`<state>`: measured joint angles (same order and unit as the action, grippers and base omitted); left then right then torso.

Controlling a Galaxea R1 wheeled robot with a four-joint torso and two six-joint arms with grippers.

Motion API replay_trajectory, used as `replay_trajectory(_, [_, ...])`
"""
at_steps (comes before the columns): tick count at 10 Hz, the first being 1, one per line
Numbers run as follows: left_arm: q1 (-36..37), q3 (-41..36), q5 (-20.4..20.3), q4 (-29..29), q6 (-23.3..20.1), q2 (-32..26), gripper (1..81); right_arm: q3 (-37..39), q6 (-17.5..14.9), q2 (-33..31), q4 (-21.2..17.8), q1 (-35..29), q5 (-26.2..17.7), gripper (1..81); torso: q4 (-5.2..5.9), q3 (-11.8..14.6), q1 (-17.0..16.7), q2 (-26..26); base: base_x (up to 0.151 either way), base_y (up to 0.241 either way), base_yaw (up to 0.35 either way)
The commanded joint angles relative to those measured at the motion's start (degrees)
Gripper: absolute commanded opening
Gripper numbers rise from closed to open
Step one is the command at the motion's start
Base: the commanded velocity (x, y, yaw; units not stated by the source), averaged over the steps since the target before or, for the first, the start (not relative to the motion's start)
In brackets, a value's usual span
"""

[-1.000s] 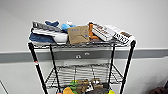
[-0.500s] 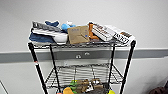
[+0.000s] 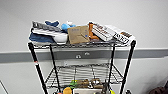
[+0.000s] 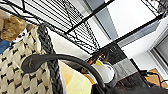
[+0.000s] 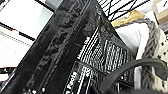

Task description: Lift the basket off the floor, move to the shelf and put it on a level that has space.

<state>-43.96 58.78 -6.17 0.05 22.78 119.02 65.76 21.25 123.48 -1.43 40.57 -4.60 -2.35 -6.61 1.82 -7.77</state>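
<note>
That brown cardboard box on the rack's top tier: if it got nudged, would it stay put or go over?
The cardboard box stands propped at a tilt among other clutter, so a nudge would probably tip or slide it. It looks thin and flat, so likely light and stiff. It sits close to the front edge of the top tier and could fall off.

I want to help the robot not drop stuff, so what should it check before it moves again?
1. Shelf straight ahead in the head view: ok.
2. Room on the top level: not ok, it is piled with boxes and blue cloth.
3. Room on the middle level: ok, the grid looks bare.
4. Room on the level below: not ok, colourful toys lie there.
5. Basket held by a claw: ok, but how firmly, cannot tell.
</note>
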Motion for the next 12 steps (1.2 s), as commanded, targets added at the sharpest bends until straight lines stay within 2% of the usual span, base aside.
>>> replay_trajectory(1, [10.42, -7.09, -2.53, 0.83, -0.03, -1.75, 1.0, -7.13, 2.2, -1.71, -1.39, -12.56, 4.6, 1.0, 0.0, 0.0, 0.0, 0.0, 0.0, 0.0, 0.0])
replay_trajectory(7, [16.66, -12.2, -2.53, 0.83, 2.16, -6.24, 1.0, -11.27, 7.14, -7.43, -1.65, -20.64, 2.85, 1.0, 0.0, 0.0, 0.0, 0.0, 0.0, 0.0, 0.0])
replay_trajectory(11, [22.46, -12.73, -2.36, 0.83, 5.07, -7.3, 1.0, -11.36, 10.48, -7.78, -1.65, -26.71, 2.4, 1.0, 0.0, 0.0, 0.0, 0.0, 0.0, 0.0, 0.0])
replay_trajectory(12, [23.78, -12.64, -2.27, 0.83, 5.87, -7.3, 1.0, -11.36, 11.36, -7.87, -1.56, -28.29, 0.9, 1.0, 0.0, 0.0, 0.0, 0.0, 0.0, 0.0, 0.0])
